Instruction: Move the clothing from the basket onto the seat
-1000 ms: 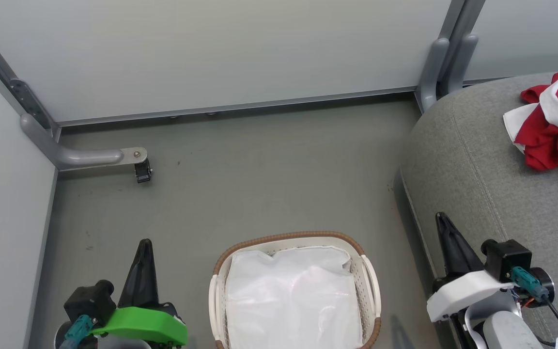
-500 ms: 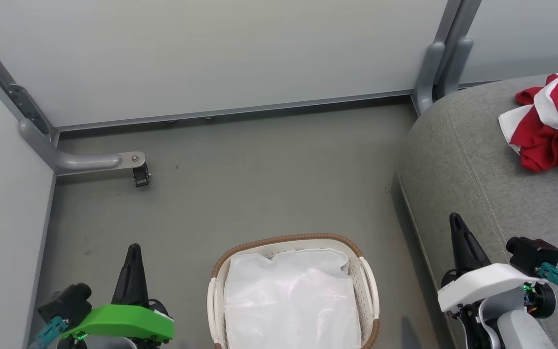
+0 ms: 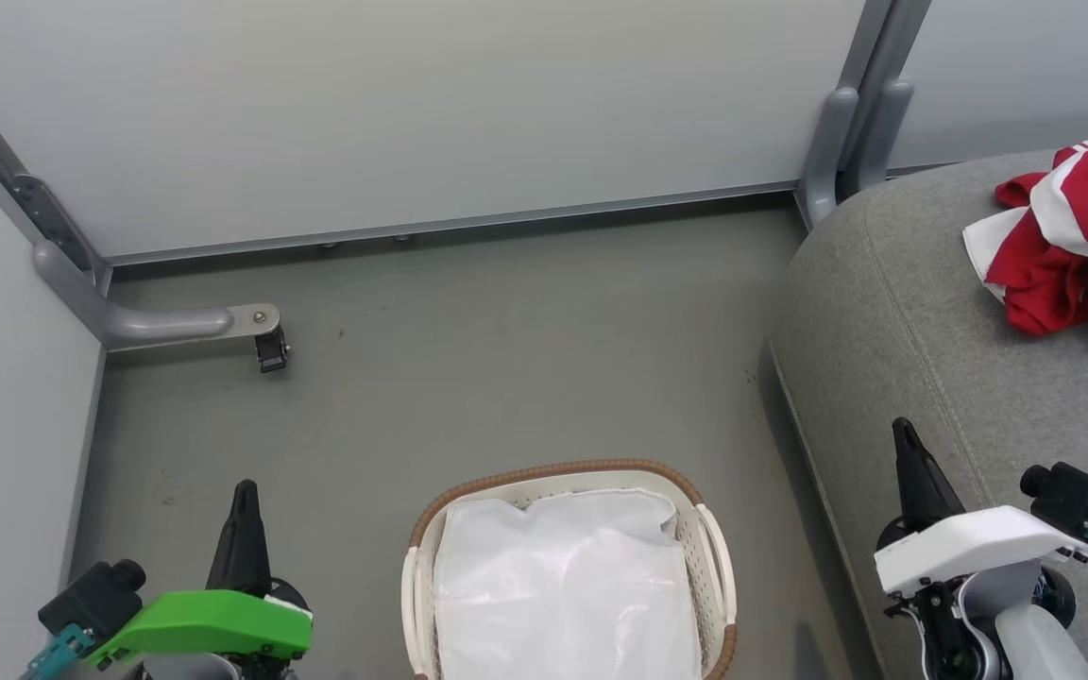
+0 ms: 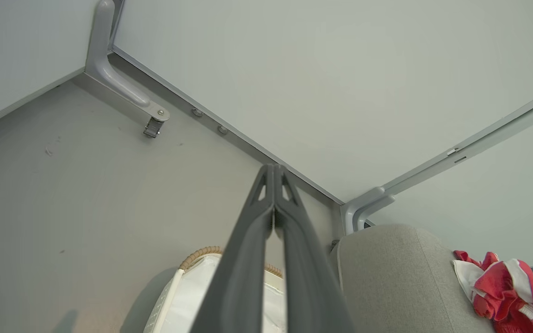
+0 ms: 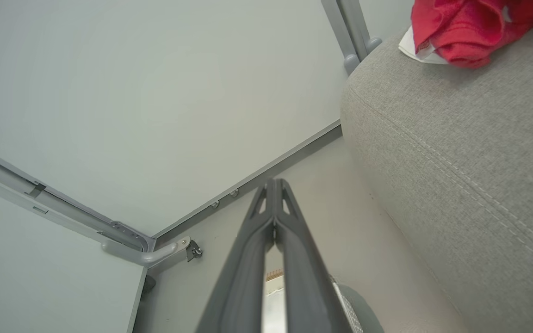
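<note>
The red clothing (image 3: 1073,241) with white stripes lies bunched on the grey seat (image 3: 931,312) at the far right; it also shows as clothing (image 4: 507,291) and clothing (image 5: 470,25) in the wrist views. The basket (image 3: 709,557) stands on the floor at bottom centre, holding just its white liner cloth. My left gripper (image 3: 244,491) is shut and empty, left of the basket. My right gripper (image 3: 903,430) is shut and empty, over the seat's front edge. Both wrist views show the fingers (image 4: 273,175) and fingers (image 5: 273,185) pressed together.
Pale partition walls (image 3: 412,104) close the back and left. A grey bracket with a small black caster (image 3: 270,348) sits on the floor at left. Twin grey posts (image 3: 851,123) stand by the seat's back corner. Grey floor (image 3: 506,359) stretches beyond the basket.
The head camera has shifted, so the scene sits slightly lower and leftward. Both grippers have swung a little outward, still shut. The clothing lies unmoved on the seat.
</note>
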`<state>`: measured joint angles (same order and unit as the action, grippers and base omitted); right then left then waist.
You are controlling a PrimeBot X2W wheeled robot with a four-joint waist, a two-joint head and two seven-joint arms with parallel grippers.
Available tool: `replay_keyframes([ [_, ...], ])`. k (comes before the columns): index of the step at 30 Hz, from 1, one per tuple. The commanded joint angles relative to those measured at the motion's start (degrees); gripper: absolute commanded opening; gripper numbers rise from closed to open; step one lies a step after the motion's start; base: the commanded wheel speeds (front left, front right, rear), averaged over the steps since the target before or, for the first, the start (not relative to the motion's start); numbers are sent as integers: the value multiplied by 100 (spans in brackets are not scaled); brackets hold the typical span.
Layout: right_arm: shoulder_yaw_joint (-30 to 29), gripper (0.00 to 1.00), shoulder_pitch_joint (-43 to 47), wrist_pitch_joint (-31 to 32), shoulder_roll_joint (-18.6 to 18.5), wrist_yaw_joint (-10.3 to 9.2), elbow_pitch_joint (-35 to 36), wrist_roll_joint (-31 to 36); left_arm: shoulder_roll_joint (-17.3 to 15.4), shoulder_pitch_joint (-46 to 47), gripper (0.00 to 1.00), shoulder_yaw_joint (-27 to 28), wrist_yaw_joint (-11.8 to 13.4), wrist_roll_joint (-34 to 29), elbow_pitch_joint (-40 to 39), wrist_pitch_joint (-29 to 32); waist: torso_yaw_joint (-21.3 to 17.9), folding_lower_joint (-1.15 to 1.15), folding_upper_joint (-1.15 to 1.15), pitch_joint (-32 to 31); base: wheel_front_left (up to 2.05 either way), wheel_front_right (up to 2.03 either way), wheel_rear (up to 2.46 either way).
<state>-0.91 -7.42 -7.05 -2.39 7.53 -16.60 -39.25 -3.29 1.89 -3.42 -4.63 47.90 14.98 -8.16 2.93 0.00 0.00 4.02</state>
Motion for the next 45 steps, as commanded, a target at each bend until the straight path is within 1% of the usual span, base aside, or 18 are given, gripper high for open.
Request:
replay_keyframes([
  [1, -37, 0, -2, 42, -30, -2, 102, -205, -60, 179, 0, 53, -49, 193, -83, 32, -5, 0, 0, -6, 0, 0, 0],
  [23, -208, 0, 39, 465, -41, -3, 160, -1828, -84, 268, 0, 287, -130, 1606, -102, 436, -72, 0, 0, -95, 0, 0, 0],
  [45, -344, 0, 74, 802, -50, -4, 206, -3132, -87, 340, 0, 497, -198, 2711, -109, 775, -140, 0, 0, -183, 0, 0, 0],
])
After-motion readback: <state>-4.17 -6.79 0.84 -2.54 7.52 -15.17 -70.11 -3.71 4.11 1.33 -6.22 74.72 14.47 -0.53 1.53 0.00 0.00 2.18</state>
